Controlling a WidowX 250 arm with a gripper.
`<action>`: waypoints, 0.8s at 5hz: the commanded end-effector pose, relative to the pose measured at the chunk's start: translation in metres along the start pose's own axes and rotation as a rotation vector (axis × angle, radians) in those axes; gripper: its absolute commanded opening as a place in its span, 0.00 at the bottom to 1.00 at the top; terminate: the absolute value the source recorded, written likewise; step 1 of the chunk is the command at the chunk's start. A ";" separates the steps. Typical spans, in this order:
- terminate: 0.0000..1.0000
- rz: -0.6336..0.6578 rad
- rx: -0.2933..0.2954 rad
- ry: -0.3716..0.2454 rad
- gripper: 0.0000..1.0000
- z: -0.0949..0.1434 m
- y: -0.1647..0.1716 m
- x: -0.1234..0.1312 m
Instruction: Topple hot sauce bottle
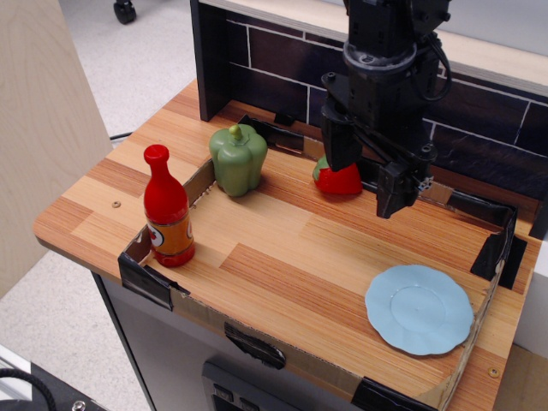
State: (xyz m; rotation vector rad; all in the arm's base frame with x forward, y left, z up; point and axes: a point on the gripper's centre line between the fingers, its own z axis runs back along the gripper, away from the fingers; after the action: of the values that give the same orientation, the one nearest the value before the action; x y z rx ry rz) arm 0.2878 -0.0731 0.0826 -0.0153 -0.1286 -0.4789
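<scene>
Upright hot sauce bottle (168, 208) well apart from hand (366, 175)

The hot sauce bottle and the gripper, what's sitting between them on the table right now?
The green pepper stands roughly between the hot sauce bottle and the gripper, nearer the back. Apart from that and the strawberry next to the gripper, that stretch of table is bare wood in the only view.

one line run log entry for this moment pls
task: topple hot sauce bottle | bottle: upright, left edge, untouched | hand: open, empty, far right of bottle by strawberry | status: not started
</scene>
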 end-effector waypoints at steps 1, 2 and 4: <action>0.00 0.000 0.000 0.000 1.00 0.000 0.000 0.000; 0.00 -0.193 0.056 -0.065 1.00 0.017 0.012 -0.016; 0.00 -0.515 0.067 -0.049 1.00 0.029 0.050 -0.045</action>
State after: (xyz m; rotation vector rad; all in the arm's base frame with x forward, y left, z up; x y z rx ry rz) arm 0.2591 -0.0083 0.0952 0.0538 -0.1527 -1.0036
